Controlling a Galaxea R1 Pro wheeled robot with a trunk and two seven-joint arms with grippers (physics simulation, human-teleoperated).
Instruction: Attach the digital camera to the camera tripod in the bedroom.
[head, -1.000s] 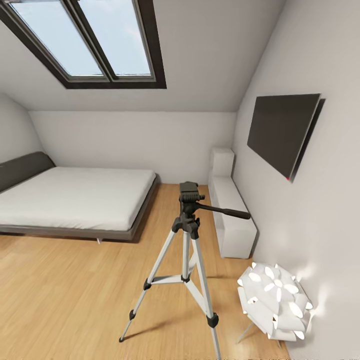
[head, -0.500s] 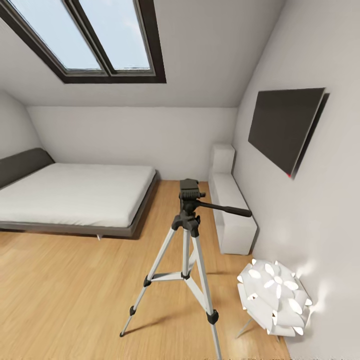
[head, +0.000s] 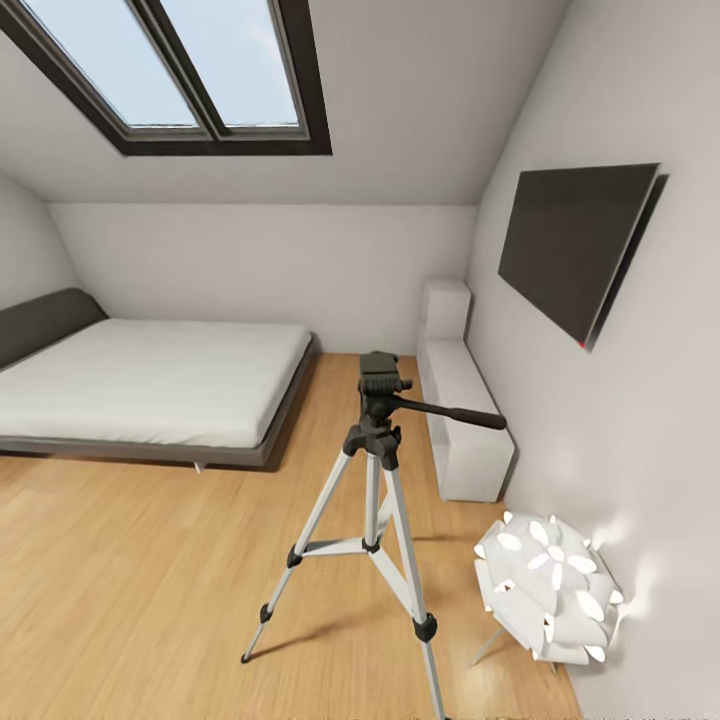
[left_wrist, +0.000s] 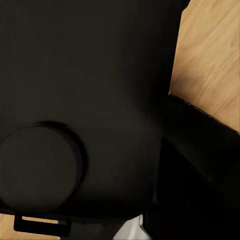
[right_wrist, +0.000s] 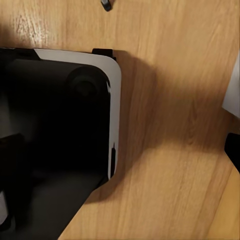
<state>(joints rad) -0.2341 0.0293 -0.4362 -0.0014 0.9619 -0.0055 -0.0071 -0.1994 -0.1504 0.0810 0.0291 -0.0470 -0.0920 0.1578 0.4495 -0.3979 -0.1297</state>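
The camera tripod (head: 372, 470) stands on the wood floor straight ahead in the head view, its silver legs spread. Its black head (head: 380, 385) carries nothing, and the long pan handle (head: 450, 412) points right. The digital camera is out of view. In the left wrist view a large black body (left_wrist: 85, 100) with a round mark sits close to the lens, and a dark shape (left_wrist: 205, 165) beside it is too dim to name. The right wrist view looks down on a black, white-rimmed body (right_wrist: 60, 125) over the floor. I cannot make out either gripper's fingers.
A low grey bed (head: 150, 385) lies at the left. A white bench (head: 462, 410) runs along the right wall under the wall TV (head: 580, 250). A white flower-shaped lamp (head: 548, 590) stands just right of the tripod. The skylight (head: 190, 70) is overhead.
The whole head view has shifted a little, so the camera has moved. The tripod, bed and lamp have stayed in place.
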